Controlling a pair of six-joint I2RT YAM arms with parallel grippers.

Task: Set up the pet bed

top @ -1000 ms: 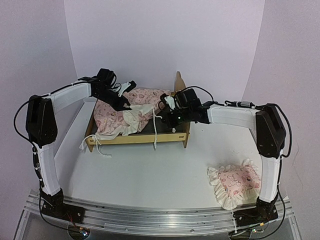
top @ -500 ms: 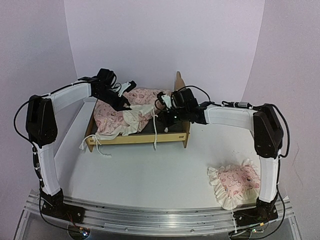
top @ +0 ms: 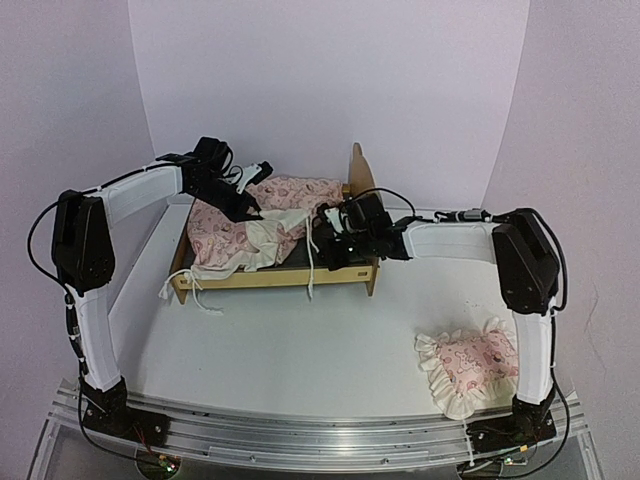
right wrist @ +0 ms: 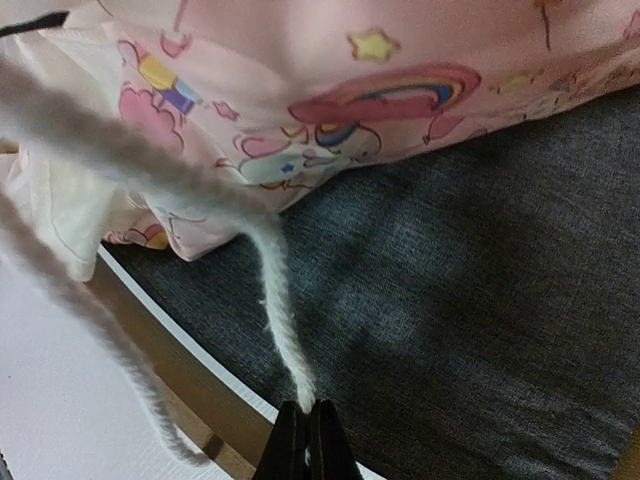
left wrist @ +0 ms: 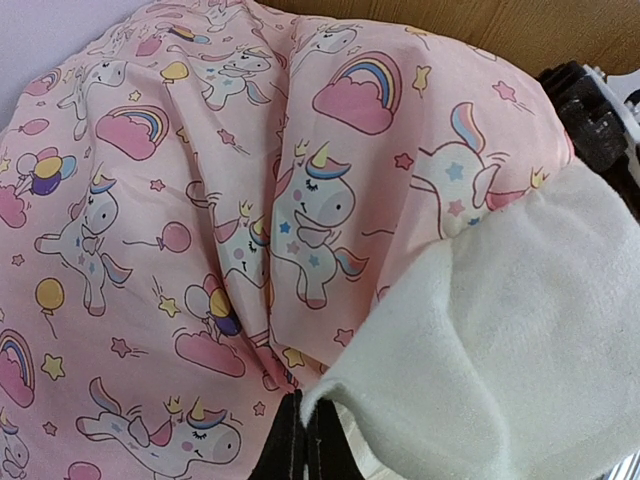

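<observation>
okay, nearest you on the right, the ruffled pillow (top: 470, 368) lies on the table (top: 300, 350), well apart from everything else. past it the pet bed (top: 270, 277) sits mid-table, long axis running left to right, headboard (top: 358, 170) at the right end. your right gripper (top: 322, 238) is over that end, jaws pinched together on the tip of a tie string (right wrist: 275, 300), with the bare grey base (right wrist: 480, 300) just beneath. further back, your left gripper (top: 248, 208) is over the bed's left half, jaws together on the cream underside of the cushion (top: 225, 235), which lies bunched toward the left and far side. so the uncovered stretch lies rightward of the left jaws, along the bed's length, and the right arm is nearer it.
</observation>
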